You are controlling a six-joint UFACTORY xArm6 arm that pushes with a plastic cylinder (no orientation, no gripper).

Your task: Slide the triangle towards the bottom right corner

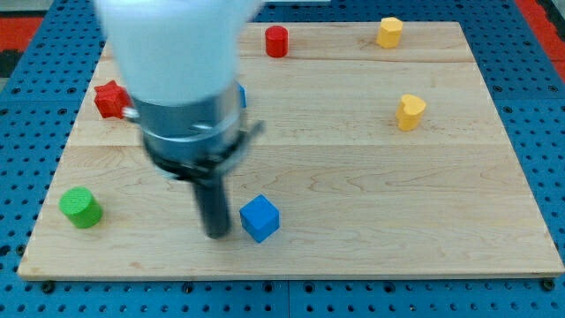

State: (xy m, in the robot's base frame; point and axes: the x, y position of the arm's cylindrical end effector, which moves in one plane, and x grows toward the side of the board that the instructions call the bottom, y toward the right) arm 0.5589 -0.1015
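A pale wooden surface (353, 194) lies on a blue pegboard base (26, 106). A white and grey arm (177, 79) comes down from the view's top left and ends in a dark rod. This tool has no jaws to open or close and grips nothing. My tip (217, 235) rests on the wood just left of a blue cube (259, 218), very close to it; whether they touch cannot be told.

No triangle can be made out. A sliver of another blue block (241, 95) shows at the arm's right edge, mostly hidden, its shape unclear.

A red star-like block (109, 99) sits at the left, partly behind the arm. A green cylinder (81, 208) lies at lower left, a red cylinder (277, 41) at top centre. Two yellow blocks stand on the right, one near the top edge (389, 32), one heart-like below it (410, 112). No writing is readable.
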